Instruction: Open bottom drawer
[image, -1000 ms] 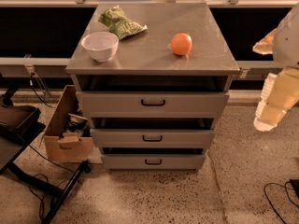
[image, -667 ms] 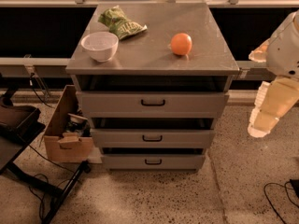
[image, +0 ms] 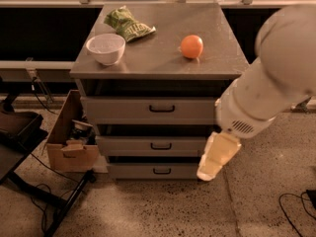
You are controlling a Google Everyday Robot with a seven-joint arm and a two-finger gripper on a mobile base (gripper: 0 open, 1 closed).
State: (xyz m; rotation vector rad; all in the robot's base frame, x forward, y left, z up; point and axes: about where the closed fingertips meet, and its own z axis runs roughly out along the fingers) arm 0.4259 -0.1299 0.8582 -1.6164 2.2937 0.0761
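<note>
The bottom drawer (image: 133, 171) is the lowest and shortest of three grey fronts in a grey metal cabinet. It has a small dark bar handle (image: 161, 171) at its centre and its front sits nearly flush under the middle drawer (image: 128, 145). My gripper (image: 211, 165) is the cream-coloured end of the big white arm (image: 276, 78). It hangs in front of the right ends of the middle and bottom drawers, to the right of the bottom handle and apart from it. It holds nothing that I can see.
On the cabinet top (image: 163, 63) stand a white bowl (image: 105, 48), a green bag (image: 127, 26) and an orange (image: 191, 47). An open cardboard box (image: 69, 144) stands at the cabinet's left, next to a black stand (image: 22, 132). Cables (image: 294, 206) lie on the floor.
My arm has swung left and down from the right edge of the view. The gripper has come from beside the cabinet to in front of the drawers' right ends. The drawers have not moved.
</note>
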